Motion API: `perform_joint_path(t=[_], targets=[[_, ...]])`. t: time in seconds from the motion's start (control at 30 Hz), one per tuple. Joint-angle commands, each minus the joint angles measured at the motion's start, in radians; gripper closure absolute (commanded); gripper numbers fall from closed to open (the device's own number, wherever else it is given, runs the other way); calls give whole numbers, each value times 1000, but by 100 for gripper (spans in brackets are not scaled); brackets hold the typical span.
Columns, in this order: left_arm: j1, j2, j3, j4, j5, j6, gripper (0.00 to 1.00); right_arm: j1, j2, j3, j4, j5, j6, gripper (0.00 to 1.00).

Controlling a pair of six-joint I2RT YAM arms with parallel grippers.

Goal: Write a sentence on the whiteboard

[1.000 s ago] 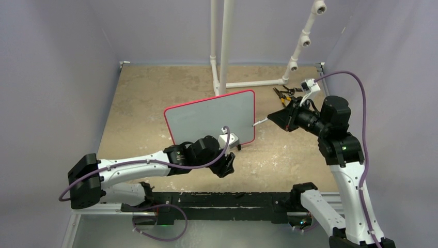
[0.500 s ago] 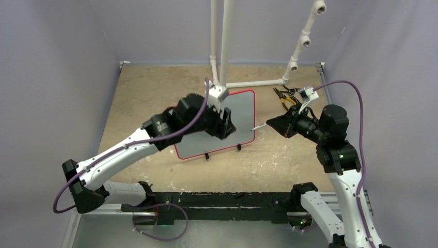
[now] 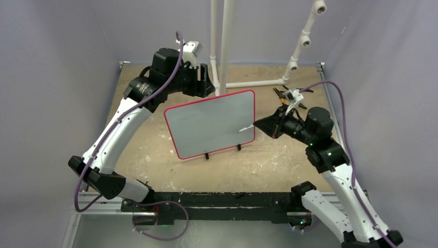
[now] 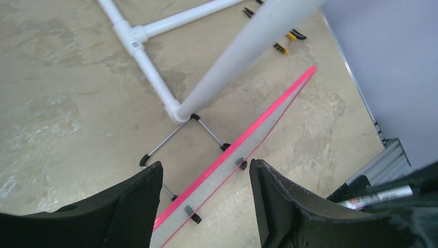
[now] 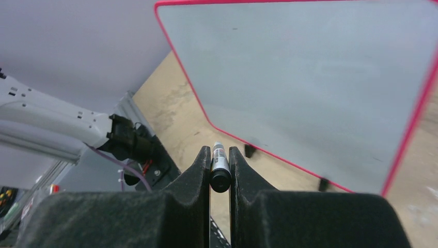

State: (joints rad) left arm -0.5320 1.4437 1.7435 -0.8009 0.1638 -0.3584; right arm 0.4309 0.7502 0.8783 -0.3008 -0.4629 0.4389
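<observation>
jaws of the right gripper (image 5: 220, 151) pinch a marker (image 5: 220, 169) near the whiteboard (image 3: 206, 124)

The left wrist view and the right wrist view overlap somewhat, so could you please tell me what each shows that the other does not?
Only the left wrist view: the open left gripper, the whiteboard edge-on, its wire prop, the white pipe frame and some hand tools. Only the right wrist view: the board's blank face and part of the left arm. Both: the whiteboard, the right gripper with the marker and the tan tabletop.
</observation>
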Motion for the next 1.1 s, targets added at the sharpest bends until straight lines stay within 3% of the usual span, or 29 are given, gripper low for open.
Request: perform_joint_path(t=[0.0,0.17,0.37,0.5,0.7,1.07], targets=[[77,-68,39,-73,-54,-39,38,203,70,29,181,210,62,100],[108,-160,-44,-105,-245,-117,38,401,153,66,328,356,49,100],[112,-261,-149,-122,-333,-216,37,671,272,101,511,680,8,100],[112,-348,-269,-78,-348,-303,38,772,361,127,633,839,-5,100],[112,-396,-357,-50,-350,-357,43,796,491,190,687,950,-19,100],[112,-434,-444,-16,-389,-390,50,795,578,226,709,1017,-19,100]])
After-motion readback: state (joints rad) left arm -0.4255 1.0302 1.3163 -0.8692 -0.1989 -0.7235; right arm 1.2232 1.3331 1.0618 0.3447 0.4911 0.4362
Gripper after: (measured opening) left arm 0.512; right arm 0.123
